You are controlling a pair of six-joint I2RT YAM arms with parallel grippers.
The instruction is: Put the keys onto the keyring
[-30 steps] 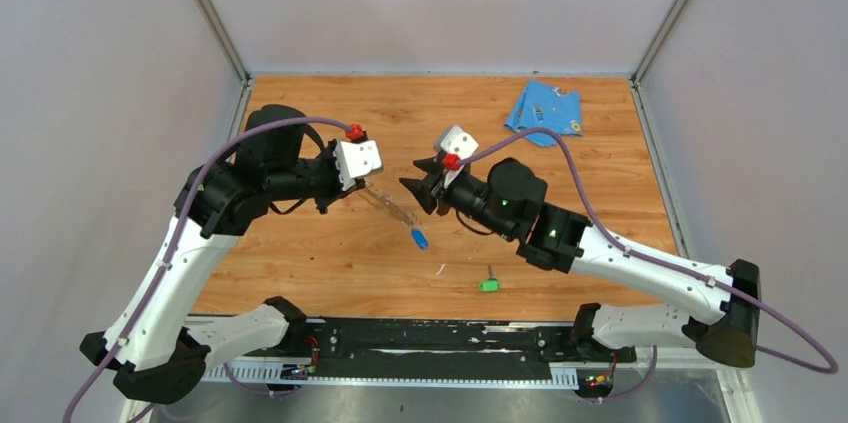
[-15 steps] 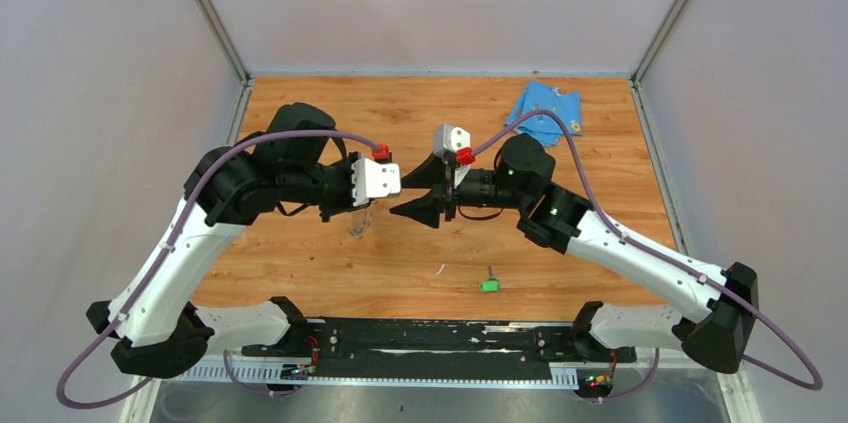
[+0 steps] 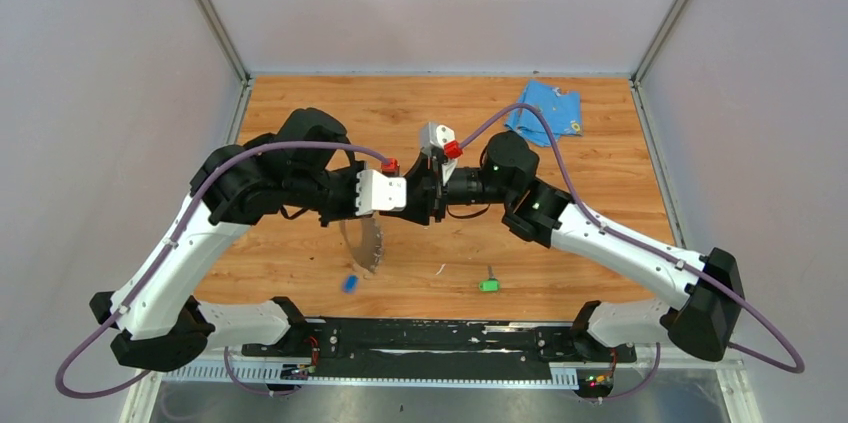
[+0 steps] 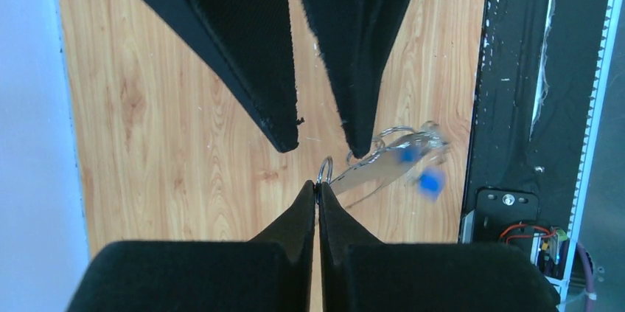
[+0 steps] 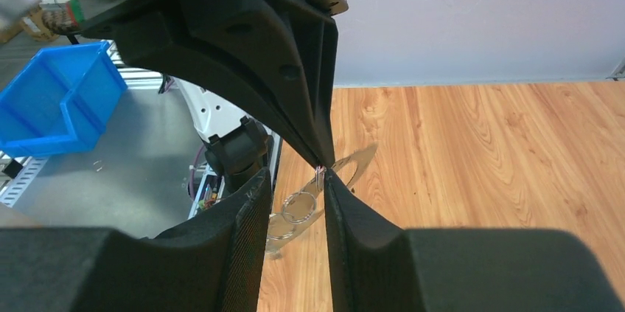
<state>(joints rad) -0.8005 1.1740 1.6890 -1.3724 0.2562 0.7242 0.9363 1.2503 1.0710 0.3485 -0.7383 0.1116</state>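
Two left fingers (image 4: 291, 229) clamp the keyring (image 4: 371, 170); right fingers (image 4: 243, 46) stand apart beside it.

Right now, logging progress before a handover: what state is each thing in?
left hand: shut on the keyring
right hand: open, opposite the left hand
keyring: dangling from the left hand
blue key: blurred near keyring, attachment unclear
green key: loose on the table
cloth: crumpled
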